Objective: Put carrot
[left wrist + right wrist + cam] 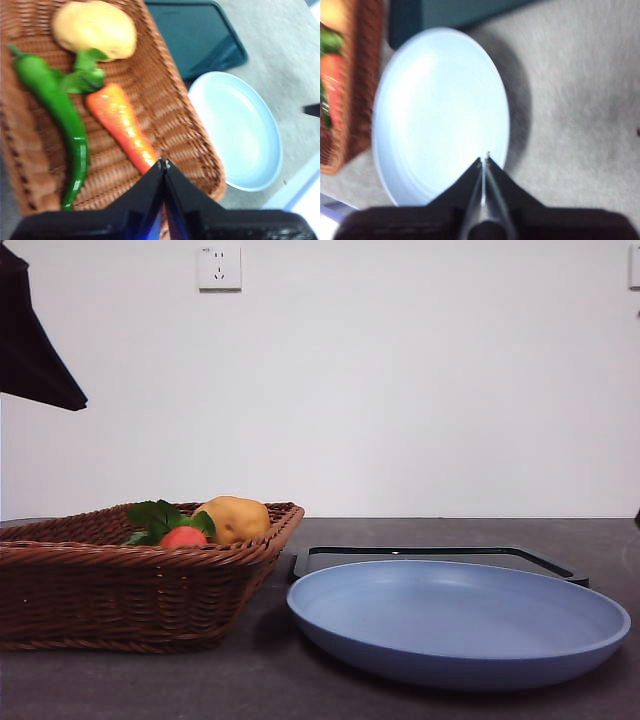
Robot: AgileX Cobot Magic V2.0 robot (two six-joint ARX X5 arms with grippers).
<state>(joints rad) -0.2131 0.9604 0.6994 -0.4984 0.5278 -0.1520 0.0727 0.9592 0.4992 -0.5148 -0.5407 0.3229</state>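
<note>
The carrot (120,120), orange-red with green leaves at its thick end, lies in the brown wicker basket (180,125). In the front view only its end (184,537) and leaves show above the basket rim (150,560). My left gripper (163,162) is shut and empty, high above the basket near the carrot's thin tip; it shows as a dark tip (40,350) at the top left of the front view. My right gripper (485,159) is shut and empty, low beside the light blue plate (440,110). The plate (460,625) is empty.
A yellow-brown potato (95,30) and a long green pepper (60,110) lie in the basket beside the carrot. A dark tray (440,558) lies behind the plate. A wall with a socket (219,267) stands behind the table.
</note>
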